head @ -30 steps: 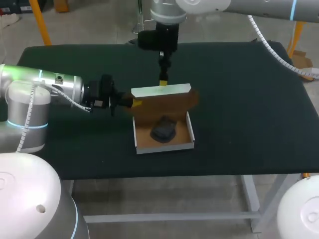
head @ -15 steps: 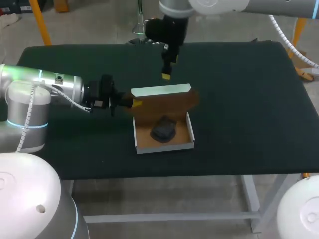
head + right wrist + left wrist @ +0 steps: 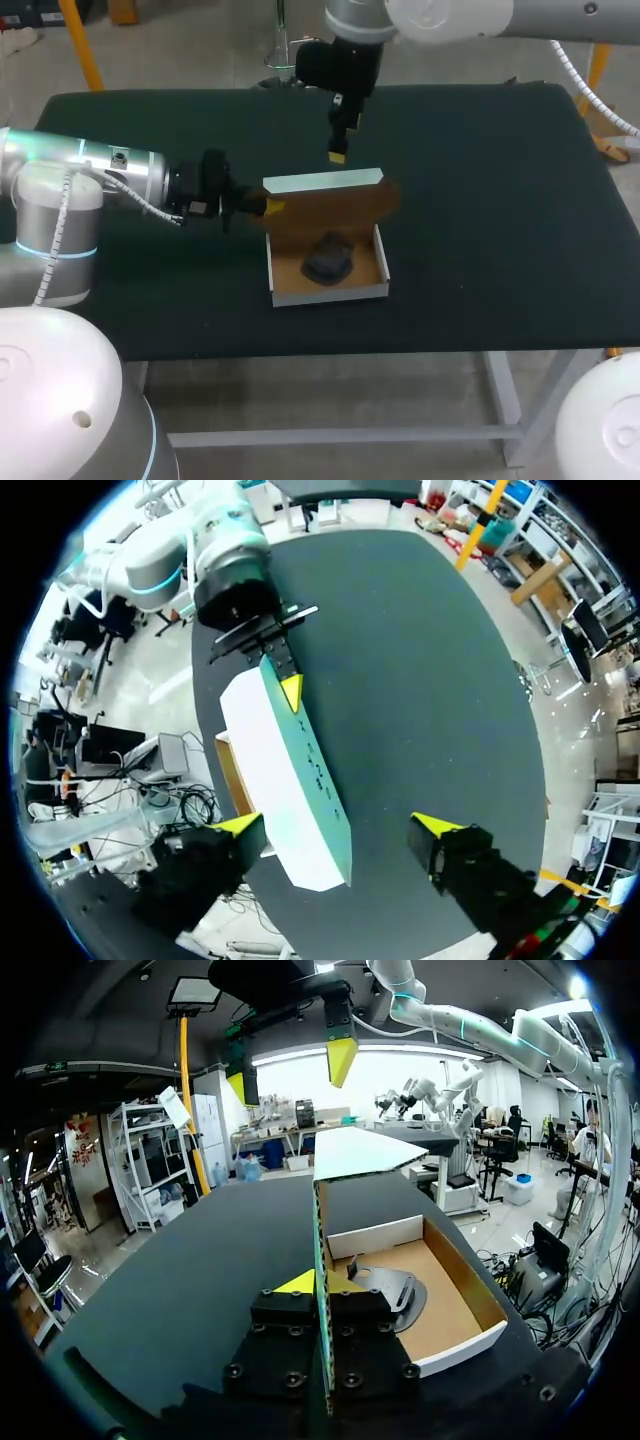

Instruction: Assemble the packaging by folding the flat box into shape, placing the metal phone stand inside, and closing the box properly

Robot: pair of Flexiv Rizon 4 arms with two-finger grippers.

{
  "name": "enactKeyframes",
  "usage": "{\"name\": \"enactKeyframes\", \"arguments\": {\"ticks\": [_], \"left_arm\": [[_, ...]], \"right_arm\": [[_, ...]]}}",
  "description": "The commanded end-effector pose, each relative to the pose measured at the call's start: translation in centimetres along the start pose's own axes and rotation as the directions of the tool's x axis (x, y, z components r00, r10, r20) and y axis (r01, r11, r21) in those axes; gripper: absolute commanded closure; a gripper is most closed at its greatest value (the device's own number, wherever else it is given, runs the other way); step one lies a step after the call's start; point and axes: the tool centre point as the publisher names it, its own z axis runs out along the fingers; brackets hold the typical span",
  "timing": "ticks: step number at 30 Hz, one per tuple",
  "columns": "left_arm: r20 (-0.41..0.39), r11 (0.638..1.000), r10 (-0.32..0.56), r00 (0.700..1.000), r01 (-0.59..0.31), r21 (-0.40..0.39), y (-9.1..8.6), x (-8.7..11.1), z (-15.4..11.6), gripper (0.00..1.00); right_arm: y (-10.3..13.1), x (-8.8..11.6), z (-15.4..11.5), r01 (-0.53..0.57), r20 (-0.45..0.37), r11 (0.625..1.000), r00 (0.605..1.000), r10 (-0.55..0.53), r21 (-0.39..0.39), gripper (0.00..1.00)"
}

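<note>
The cardboard box (image 3: 383, 266) lies open on the black table, with the dark metal phone stand (image 3: 327, 260) in its tray. Its brown lid (image 3: 335, 208) stands upright, and the lid's white top flap (image 3: 325, 181) is folded level. My left gripper (image 3: 268, 207) is shut on the lid's left edge; the left wrist view shows that edge (image 3: 320, 1250) between its fingers (image 3: 322, 1282), with the stand (image 3: 385, 1285) beside it. My right gripper (image 3: 338, 152) hangs open just above the flap, clear of it. From the right wrist, the flap (image 3: 290, 770) lies below the open gripper (image 3: 338, 826).
The black table (image 3: 500, 200) stretches wide to the right of and behind the box. My left arm (image 3: 90, 180) lies low over the table's left side. The right arm comes down from the far edge.
My right gripper has lifted off the white flap and drawn back a little. The left gripper and the box have not moved.
</note>
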Motion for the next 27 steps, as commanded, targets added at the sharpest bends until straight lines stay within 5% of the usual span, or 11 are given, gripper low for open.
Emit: {"name": "enactKeyframes", "arguments": {"ticks": [1,10,17,27], "left_arm": [[0.035,0.999,0.034,0.999,-0.034,0.003,-0.1,0.4,0.2,1.0],[0.081,0.989,0.145,0.986,-0.145,-0.007,-0.2,1.2,0.3,1.0],[0.109,0.979,0.206,0.973,-0.205,-0.014,0.2,1.8,0.3,1.0],[0.103,0.96,0.278,0.955,-0.278,-0.019,0.4,2.3,0.2,1.0]], "right_arm": [[0.3,-0.4,-0.1,-0.067,-0.015,0.997,0.998,0.068,0.025,0.0],[-0.7,-0.4,-0.4,-0.255,-0.058,0.966,0.965,0.258,0.044,0.0],[-2.4,-0.2,-0.5,-0.461,-0.135,0.886,0.876,0.462,0.041,0.0],[-3.0,0.2,-0.3,-0.495,-0.177,0.869,0.854,0.489,0.014,0.0]]}}
